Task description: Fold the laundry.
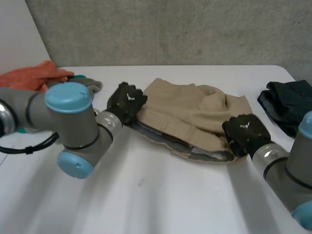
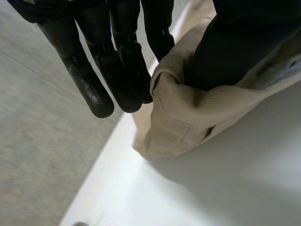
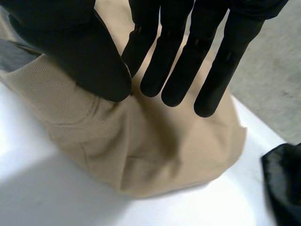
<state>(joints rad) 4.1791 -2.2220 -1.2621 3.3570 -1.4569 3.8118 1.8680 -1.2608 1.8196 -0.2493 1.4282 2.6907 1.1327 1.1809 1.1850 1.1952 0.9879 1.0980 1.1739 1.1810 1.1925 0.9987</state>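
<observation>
The white table [image 1: 161, 195] carries everything, with a grey concrete wall [image 1: 170, 29] behind it. Across its middle lies the task's thing, a beige woven cotton garment [image 1: 195, 114], loosely folded over itself, with a grey lining showing along its near edge. Close beside it, at the table's right edge, sits a dark green-black bundled garment [image 1: 287, 102]. At the far left lies a crumpled orange cloth [image 1: 31, 77], and a small grey-green piece [image 1: 92, 87] touches it; what that piece is cannot be told.

The robot's left hand [image 1: 126, 103] is at the beige garment's left end. In the left wrist view its fingers [image 2: 120, 70] are straight and close together. The cloth's rolled edge is drawn up between them and the thumb [image 2: 240, 47] and wraps round the thumb, so the hand pinches that edge. Below the grip the cloth hangs in a raised fold, clear of the table.

The robot's right hand [image 1: 246, 132] is at the garment's right near corner. In the right wrist view its fingers [image 3: 176, 61] are straight and slightly spread over the cloth, while the thumb [image 3: 80, 52] bears down on it. Wrinkles run out from the thumb tip, which seems to nip a ridge of cloth against the nearest finger, though the contact itself is hidden. The dark garment lies just past the beige corner.
</observation>
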